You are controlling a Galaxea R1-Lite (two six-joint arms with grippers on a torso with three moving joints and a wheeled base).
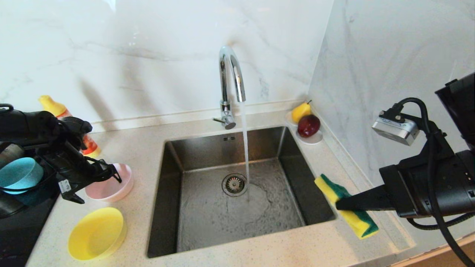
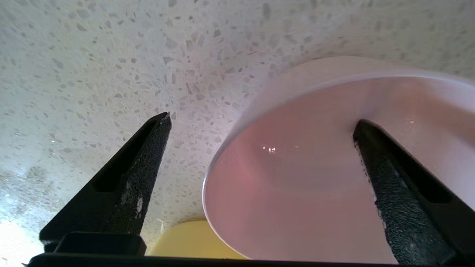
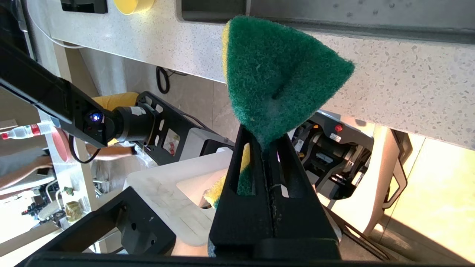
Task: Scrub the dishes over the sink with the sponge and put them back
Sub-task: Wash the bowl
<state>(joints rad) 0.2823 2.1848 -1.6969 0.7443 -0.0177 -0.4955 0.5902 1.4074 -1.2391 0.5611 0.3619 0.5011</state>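
The pale pink bowl (image 1: 111,187) stands on the counter left of the sink (image 1: 230,146). My left gripper (image 1: 101,191) is open over it. In the left wrist view one finger (image 2: 148,155) is outside the pink bowl (image 2: 297,178) and the other finger (image 2: 386,178) is inside it, so the jaws straddle its wall without closing. The yellow bowl (image 1: 96,233) sits nearer the counter's front edge. The light blue bowl (image 1: 18,174) is partly hidden behind the left arm. At the sink's right edge, my right gripper (image 1: 339,205) is shut on the yellow and green sponge (image 1: 358,220), held above the counter.
Water runs from the chrome faucet (image 1: 232,74) into the basin near the drain (image 1: 234,183). A white saucer (image 1: 313,140) with an apple and a pear sits at the sink's back right corner. An orange bottle (image 1: 55,107) stands by the back wall. A black cooktop (image 1: 15,230) lies far left.
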